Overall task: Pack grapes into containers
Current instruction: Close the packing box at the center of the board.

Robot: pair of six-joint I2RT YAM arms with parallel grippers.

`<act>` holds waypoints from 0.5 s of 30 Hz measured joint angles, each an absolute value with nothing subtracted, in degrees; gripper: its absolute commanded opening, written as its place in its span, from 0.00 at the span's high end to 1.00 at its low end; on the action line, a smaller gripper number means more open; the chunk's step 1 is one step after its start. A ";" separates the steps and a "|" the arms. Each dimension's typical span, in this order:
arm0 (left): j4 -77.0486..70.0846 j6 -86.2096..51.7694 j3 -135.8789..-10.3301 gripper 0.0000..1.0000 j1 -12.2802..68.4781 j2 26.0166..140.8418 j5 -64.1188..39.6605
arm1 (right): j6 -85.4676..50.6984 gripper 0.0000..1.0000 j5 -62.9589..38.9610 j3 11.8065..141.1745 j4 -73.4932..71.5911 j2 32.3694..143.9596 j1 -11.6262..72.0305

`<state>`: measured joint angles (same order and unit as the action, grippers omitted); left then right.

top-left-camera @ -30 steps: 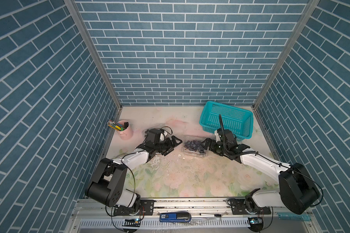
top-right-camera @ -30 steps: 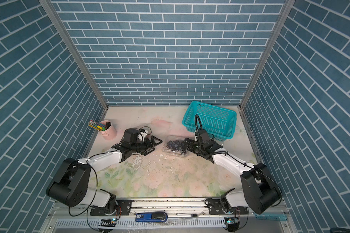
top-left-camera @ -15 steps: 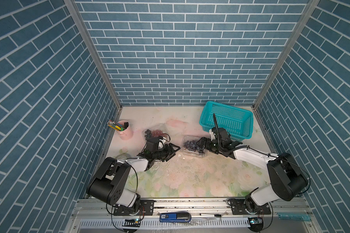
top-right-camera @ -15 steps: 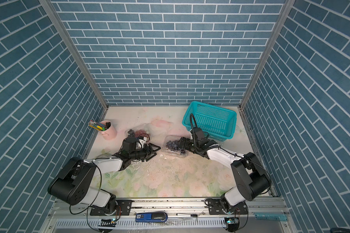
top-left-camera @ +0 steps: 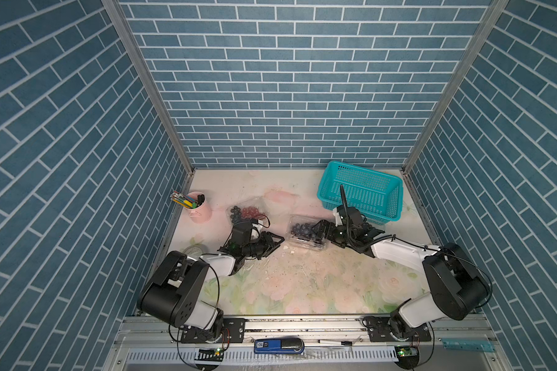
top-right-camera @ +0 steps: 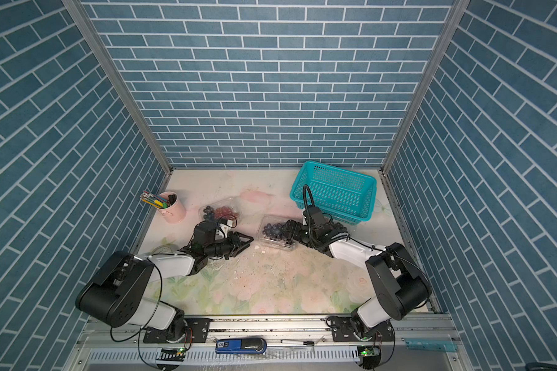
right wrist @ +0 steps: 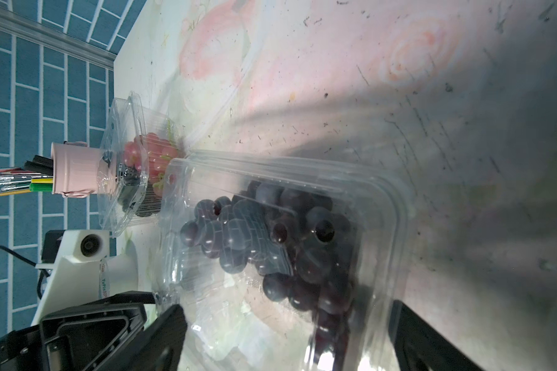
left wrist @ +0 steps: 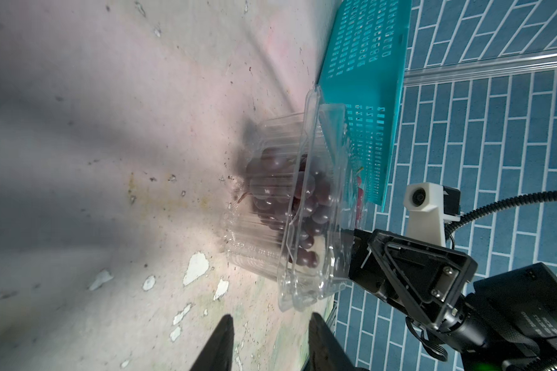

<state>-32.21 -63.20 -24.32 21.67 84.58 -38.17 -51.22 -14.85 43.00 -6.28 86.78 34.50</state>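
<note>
- Desk (top-left-camera: 303, 289) held grapes (right wrist: 254, 237) in three boxes (top-left-camera: 247, 212), toward left edge, mid-desk and by the teal basket.
- Closing lids probably remained.
- Empty left gripper (left wrist: 270, 316) was half open; right gripper (right wrist: 287, 305) gaped around middle box (top-left-camera: 306, 236).

Left fingers (left wrist: 221, 343) narrowed and drew back off the mixed-grape container (top-left-camera: 260, 203).

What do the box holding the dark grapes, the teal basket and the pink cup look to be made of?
Box: thin clear glossy plastic; grapes show through, ribbed walls glint.
Teal basket: moulded plastic, perforated walls, slight sheen.
Pink cup: smooth, matte; painted metal or plastic, cannot tell.
</note>
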 measured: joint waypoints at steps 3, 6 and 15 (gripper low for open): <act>-32.38 -63.20 -24.93 0.63 21.69 85.62 -38.11 | -51.22 0.01 -14.85 43.00 -6.55 86.80 34.50; -32.71 -63.20 -25.91 0.64 21.78 86.89 -37.95 | -51.24 0.01 -14.85 43.00 -6.57 86.80 34.50; -35.00 -63.24 -26.83 0.68 22.96 90.19 -37.39 | -51.24 0.01 -14.85 43.00 -6.92 86.80 34.50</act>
